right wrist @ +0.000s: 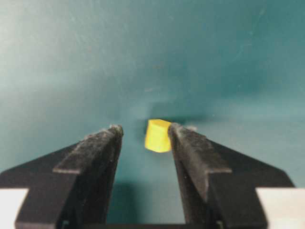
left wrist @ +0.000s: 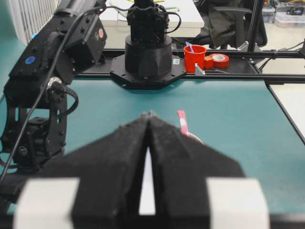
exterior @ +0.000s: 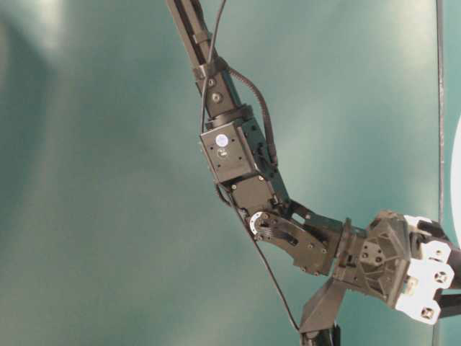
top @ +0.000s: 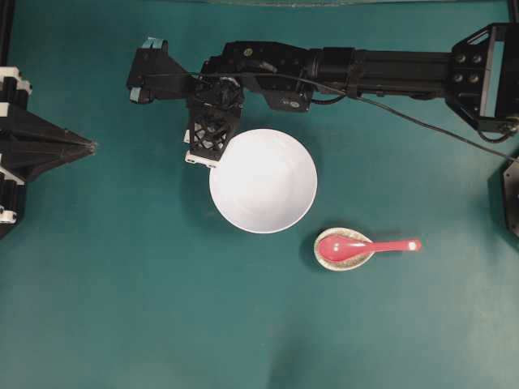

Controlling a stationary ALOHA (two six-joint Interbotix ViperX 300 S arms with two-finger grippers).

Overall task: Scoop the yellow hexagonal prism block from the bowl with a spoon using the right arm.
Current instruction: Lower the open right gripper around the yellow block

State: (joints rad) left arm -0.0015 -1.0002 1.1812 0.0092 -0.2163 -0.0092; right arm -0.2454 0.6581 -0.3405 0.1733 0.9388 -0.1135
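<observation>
The white bowl [top: 268, 186] sits mid-table, and nothing shows inside it from overhead. My right gripper [top: 209, 139] points down at the mat just left of the bowl's rim. In the right wrist view that gripper [right wrist: 144, 130] is open, and the yellow hexagonal prism block [right wrist: 157, 136] lies on the teal mat between the fingertips, close against the right finger [right wrist: 183, 138]. From overhead the block is hidden under the gripper. The pinkish-red spoon [top: 357, 245] rests with its head in a small speckled dish [top: 344, 262] right of the bowl. My left gripper [top: 92, 147] is shut at the left edge.
The right arm [top: 349, 71] stretches across the back of the table from the right. From the left wrist view its base [left wrist: 147, 57] stands at the far edge, with a red cup [left wrist: 194, 58] and tape rolls [left wrist: 219, 60] to its right. The spoon's handle [left wrist: 182, 122] shows past the shut left jaws.
</observation>
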